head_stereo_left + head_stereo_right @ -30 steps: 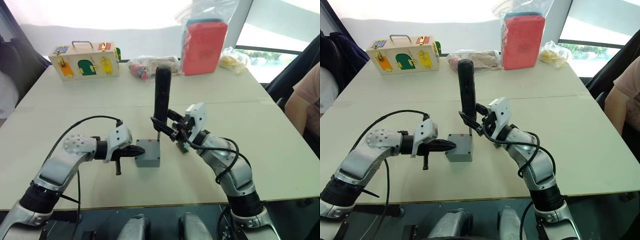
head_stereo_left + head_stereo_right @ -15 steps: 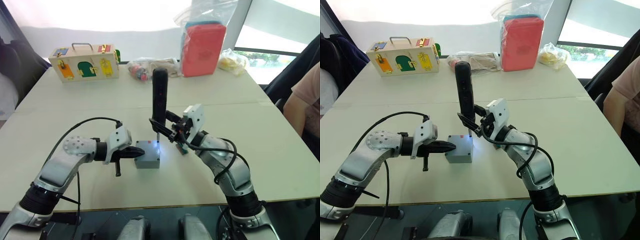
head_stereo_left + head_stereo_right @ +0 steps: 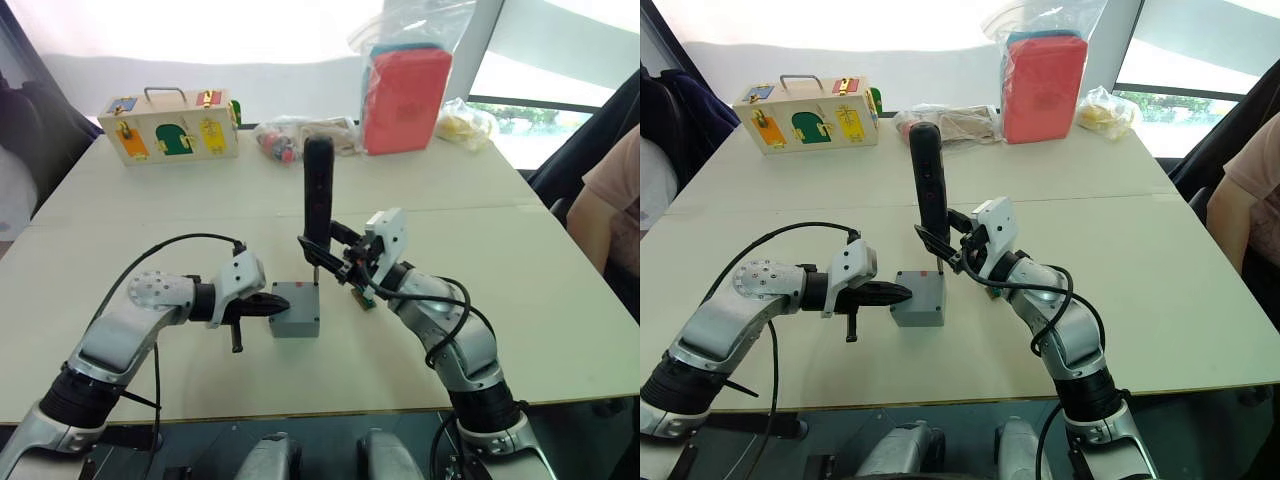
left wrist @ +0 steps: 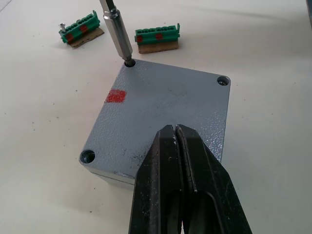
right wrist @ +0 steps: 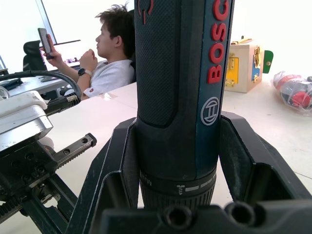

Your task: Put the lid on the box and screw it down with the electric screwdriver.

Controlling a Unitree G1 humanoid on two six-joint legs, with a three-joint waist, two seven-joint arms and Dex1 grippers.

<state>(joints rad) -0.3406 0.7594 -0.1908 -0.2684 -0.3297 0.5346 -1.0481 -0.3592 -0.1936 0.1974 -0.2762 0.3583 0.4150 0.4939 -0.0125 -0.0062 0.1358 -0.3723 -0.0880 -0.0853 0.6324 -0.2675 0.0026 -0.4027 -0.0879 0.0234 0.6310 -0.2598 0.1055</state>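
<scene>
Flat grey plastic lid is already being seated on the box; the slim black electric screwdriver, clamped in right jaws, is being pressed into one corner hole (other visible corner holes look empty); left jaws together, steadying.

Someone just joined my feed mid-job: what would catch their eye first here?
The black electric screwdriver standing upright in the right gripper, its bit in a corner hole of the grey lid on the box at the table's middle. Next, the left gripper, fingers shut, at the box's left edge. At the far edge, a red pouch.
</scene>
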